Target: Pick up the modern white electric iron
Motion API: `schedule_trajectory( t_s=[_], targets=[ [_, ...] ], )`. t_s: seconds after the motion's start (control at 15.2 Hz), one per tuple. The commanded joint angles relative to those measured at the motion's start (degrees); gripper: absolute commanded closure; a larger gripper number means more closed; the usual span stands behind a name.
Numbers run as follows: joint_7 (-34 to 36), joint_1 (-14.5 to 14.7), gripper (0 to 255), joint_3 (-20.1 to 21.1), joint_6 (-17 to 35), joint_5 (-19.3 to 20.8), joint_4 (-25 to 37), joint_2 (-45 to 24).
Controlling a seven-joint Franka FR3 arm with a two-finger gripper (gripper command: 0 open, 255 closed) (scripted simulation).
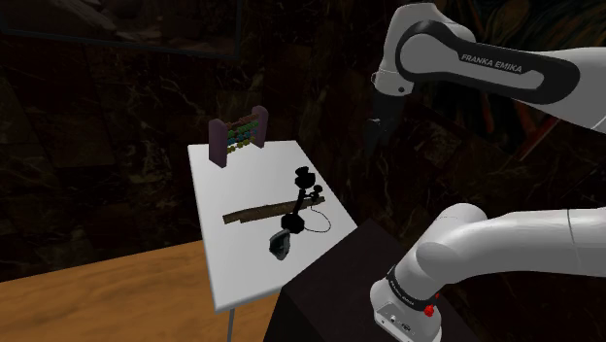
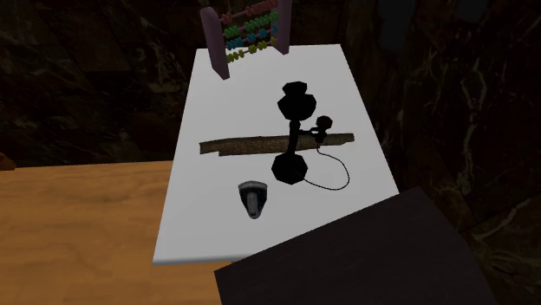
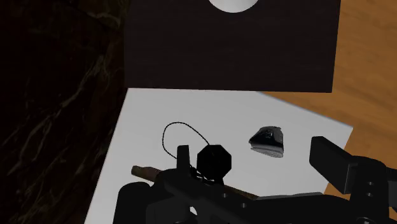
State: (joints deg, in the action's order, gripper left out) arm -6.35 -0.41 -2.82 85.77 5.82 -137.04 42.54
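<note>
Nothing done yet: tool (image 1: 377,136) hangs well above the bench (image 1: 221,185), fingers apart and empty, while the iron (image 2: 253,201) sits untouched near the bench edge by the stand, close to the black phone (image 2: 293,130); approach, grip, lift all left.

The room is dim. A white table (image 2: 195,217) stands on a thin leg (image 1: 231,325) over a light wooden floor (image 2: 78,225). Around it rise dark walls (image 1: 97,136), veined with faint pale and brownish streaks like dark stone.
</note>
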Motion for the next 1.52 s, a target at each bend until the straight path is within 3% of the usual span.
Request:
schedule_trajectory(
  t_s=[0.0,0.79,1.12,1.45],
  targets=[
    [0.00,0.00,0,0.00,0.00,0.00,0.00,0.00],
    [12.57,0.76,0,2.83,26.39,-10.06,-22.97,1.19],
    [16.75,2.96,0,4.64,40.90,-15.69,-29.32,-4.43],
    [19.13,7.29,0,5.88,57.96,-23.48,-32.50,-15.41]
  ],
)
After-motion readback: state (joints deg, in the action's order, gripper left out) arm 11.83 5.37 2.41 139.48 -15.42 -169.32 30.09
